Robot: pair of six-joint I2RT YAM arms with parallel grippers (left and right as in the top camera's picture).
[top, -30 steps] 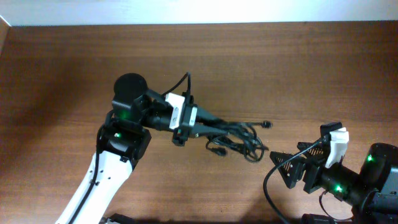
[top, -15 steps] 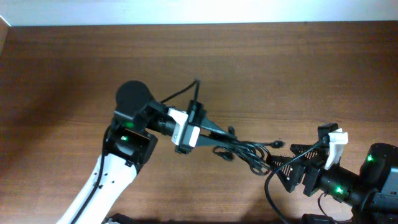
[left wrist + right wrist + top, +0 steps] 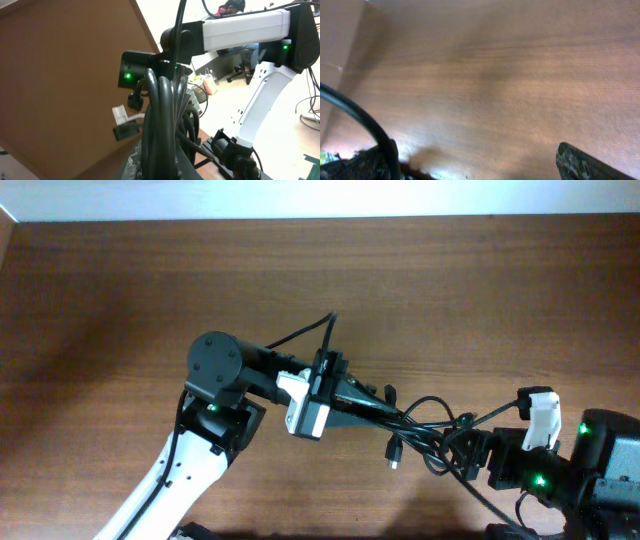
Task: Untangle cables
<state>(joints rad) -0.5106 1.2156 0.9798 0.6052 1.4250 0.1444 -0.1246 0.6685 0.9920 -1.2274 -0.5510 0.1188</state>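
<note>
While the left gripper [image 3: 383,409] clamps the cables [image 3: 420,425] at four o'clock of the table [image 3: 150,280] centre, we judge them light and limp, best taken near the plug [image 3: 393,464] at their seven o'clock; the right gripper [image 3: 480,454] waits beside them, fingers apart.

The cables [image 3: 432,425] sit over the near half of the counter [image 3: 120,280], right of centre, between the two hands. The left arm [image 3: 215,370] stands at the near left and reaches to the right. The left hand [image 3: 385,412] has the left end of the bundle clamped between its fingers. The right arm [image 3: 605,470] stands at the near right corner. The right hand [image 3: 478,455] points left at the right end of the bundle, and one strand runs just beside one of its spread fingers. A plug [image 3: 393,464] hangs on the near side of the bundle, between the hands.
</note>
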